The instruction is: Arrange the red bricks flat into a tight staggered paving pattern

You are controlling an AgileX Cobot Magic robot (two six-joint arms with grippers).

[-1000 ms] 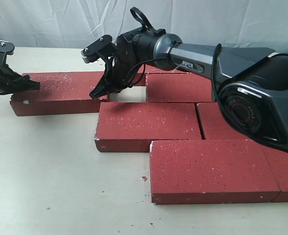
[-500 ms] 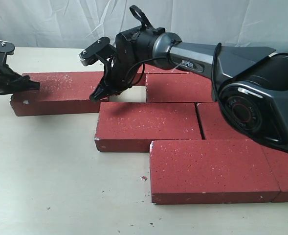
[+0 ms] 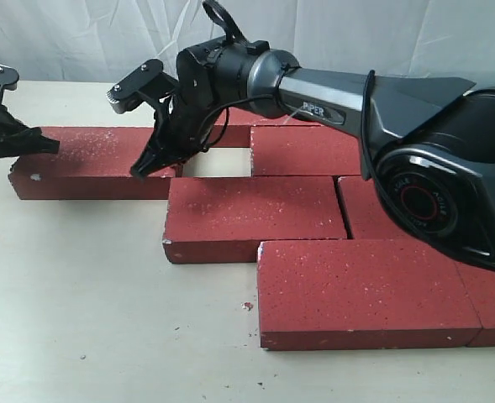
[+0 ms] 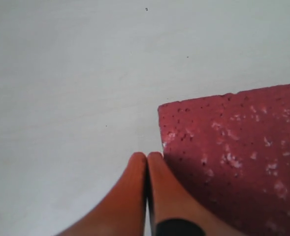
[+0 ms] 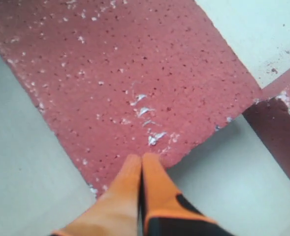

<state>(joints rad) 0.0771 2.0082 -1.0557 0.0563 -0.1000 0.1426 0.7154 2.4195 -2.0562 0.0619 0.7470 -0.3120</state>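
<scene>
Several red bricks lie flat on the table. The leftmost brick (image 3: 87, 161) (image 4: 233, 147) (image 5: 125, 73) sits apart from the others, with a bare gap (image 3: 218, 161) between it and the back-row brick (image 3: 306, 149). My right gripper (image 3: 142, 170) (image 5: 142, 158) is shut and empty, tips down at this brick's right end, near its corner. My left gripper (image 3: 50, 144) (image 4: 147, 156) is shut and empty, tips resting by the brick's far left corner. A middle brick (image 3: 255, 210), a front brick (image 3: 365, 290) and a brick to the right (image 3: 381, 206) form staggered rows.
The right arm (image 3: 356, 92) reaches across the back bricks from the right. Another brick (image 3: 234, 128) lies behind it, mostly hidden. A small red chip (image 3: 247, 306) lies on the pale table (image 3: 104, 294). A white curtain (image 3: 79, 34) hangs behind.
The leftmost brick has slid left, widening the gap beside the back-row brick. My right gripper moved left with it, and my left gripper shifted left too. Both stayed shut.
</scene>
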